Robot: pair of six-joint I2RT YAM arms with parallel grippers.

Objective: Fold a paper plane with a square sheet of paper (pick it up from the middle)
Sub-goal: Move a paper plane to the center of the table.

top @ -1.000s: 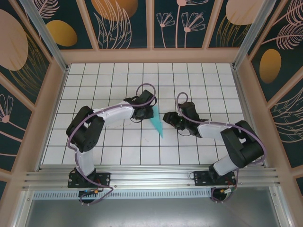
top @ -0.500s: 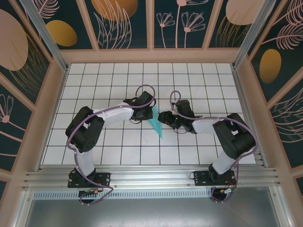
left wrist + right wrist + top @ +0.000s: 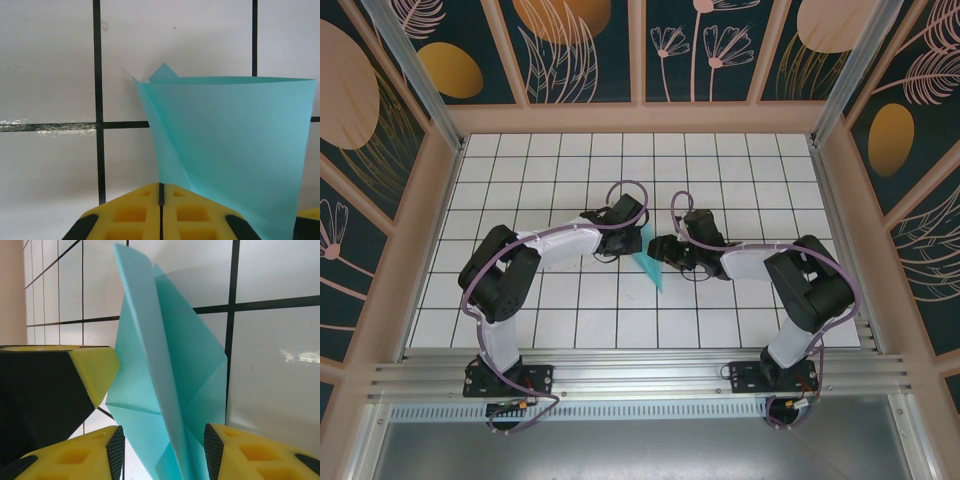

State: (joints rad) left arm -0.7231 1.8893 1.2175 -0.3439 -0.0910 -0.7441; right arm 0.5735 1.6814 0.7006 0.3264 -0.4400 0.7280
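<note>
My left gripper (image 3: pixel 161 192) is pinched together on the wide end of the paper plane (image 3: pixel 235 150) — it stands on edge over the middle of the gridded table (image 3: pixel 720 160). My right gripper (image 3: pixel 162 440) straddles its folds, fingers apart — not clamping.

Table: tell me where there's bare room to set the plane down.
Free: the table's far rows under the back wall, the tiles left of the left arm, those right of the right arm, and the near row by the rail. Crowded: the middle, where the left hand and right hand meet at the plane.
</note>
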